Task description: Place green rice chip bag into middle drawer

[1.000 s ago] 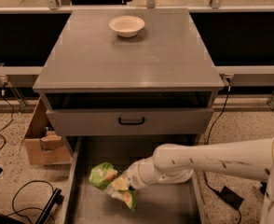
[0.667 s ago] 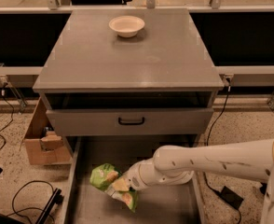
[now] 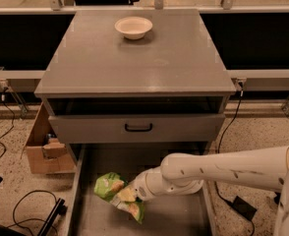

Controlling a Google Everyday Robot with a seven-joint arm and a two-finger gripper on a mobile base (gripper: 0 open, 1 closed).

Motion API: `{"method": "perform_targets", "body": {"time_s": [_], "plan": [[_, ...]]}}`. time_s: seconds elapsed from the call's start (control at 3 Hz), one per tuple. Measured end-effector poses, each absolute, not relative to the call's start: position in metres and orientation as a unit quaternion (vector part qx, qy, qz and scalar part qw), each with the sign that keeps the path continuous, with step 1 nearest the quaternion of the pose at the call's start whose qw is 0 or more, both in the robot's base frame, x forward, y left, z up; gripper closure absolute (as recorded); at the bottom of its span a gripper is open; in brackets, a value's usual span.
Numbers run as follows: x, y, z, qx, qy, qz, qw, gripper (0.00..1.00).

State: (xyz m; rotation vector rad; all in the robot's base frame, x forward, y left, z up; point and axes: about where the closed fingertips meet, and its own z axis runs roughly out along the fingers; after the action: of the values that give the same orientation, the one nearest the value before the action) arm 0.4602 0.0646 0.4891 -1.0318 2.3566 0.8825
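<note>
The green rice chip bag (image 3: 106, 185), crumpled light-green foil with tan chip pictures, is low inside the pulled-out middle drawer (image 3: 179, 216), left of its middle. My gripper (image 3: 128, 195) reaches in from the right on a white arm and is opening at the bag's pinched middle. The bag's ends stick out above left and below right of it. The bag hides the tips of the gripper. The drawer's left wall (image 3: 77, 191) is a little to the left of the bag.
Above the open drawer is a shut grey drawer front with a black handle (image 3: 138, 128). A white bowl (image 3: 133, 27) sits on the cabinet top. A cardboard box (image 3: 43, 150) and cables (image 3: 24, 208) lie on the floor at left, and a black adapter (image 3: 243, 206) at right.
</note>
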Motion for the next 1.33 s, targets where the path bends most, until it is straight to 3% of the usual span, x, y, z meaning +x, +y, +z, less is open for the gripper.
{"method": "perform_targets", "body": {"time_s": [0.67, 1.0, 1.33], "plan": [[0.4589, 0.0667, 0.4885, -0.372, 0.847, 0.319, 0.208, 0.16], [0.4583, 0.0677, 0.4882, -0.373, 0.846, 0.319, 0.207, 0.0], [0.4583, 0.0677, 0.4882, -0.373, 0.846, 0.319, 0.207, 0.0]]}}
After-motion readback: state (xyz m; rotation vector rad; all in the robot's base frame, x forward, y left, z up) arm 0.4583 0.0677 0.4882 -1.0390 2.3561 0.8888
